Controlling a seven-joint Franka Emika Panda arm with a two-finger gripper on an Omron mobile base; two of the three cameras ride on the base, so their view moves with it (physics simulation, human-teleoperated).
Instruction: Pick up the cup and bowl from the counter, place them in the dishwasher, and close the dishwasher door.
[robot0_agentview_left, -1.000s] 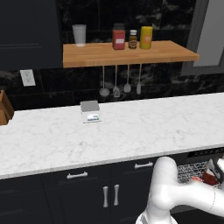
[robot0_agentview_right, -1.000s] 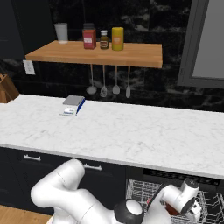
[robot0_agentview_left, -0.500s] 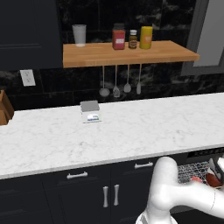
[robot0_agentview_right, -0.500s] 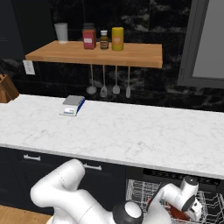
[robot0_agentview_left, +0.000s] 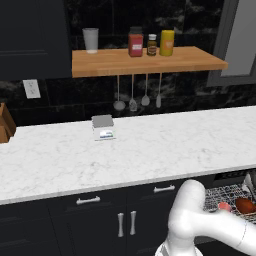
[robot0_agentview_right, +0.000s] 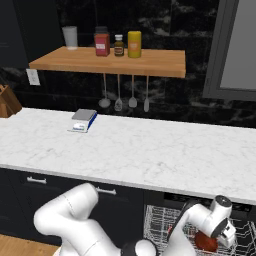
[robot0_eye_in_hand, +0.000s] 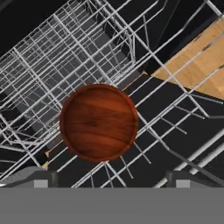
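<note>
Claw spread since a second ago, letting go of the bowl (robot0_eye_in_hand: 99, 123).
The gripper (robot0_eye_in_hand: 109, 178) hangs over the wooden bowl lying in the dishwasher (robot0_agentview_right: 165, 220) rack, fingers apart.

a rendered home kitchen: a long white marble surface (robot0_agentview_left: 150, 150) over dark cabinets with silver handles (robot0_agentview_left: 89, 201), a wooden wall shelf (robot0_agentview_left: 145, 61) holding jars (robot0_agentview_left: 135, 41), utensils (robot0_agentview_left: 132, 95) hanging beneath it, and an open dishwasher (robot0_agentview_right: 165, 220) with a wire rack.
</note>
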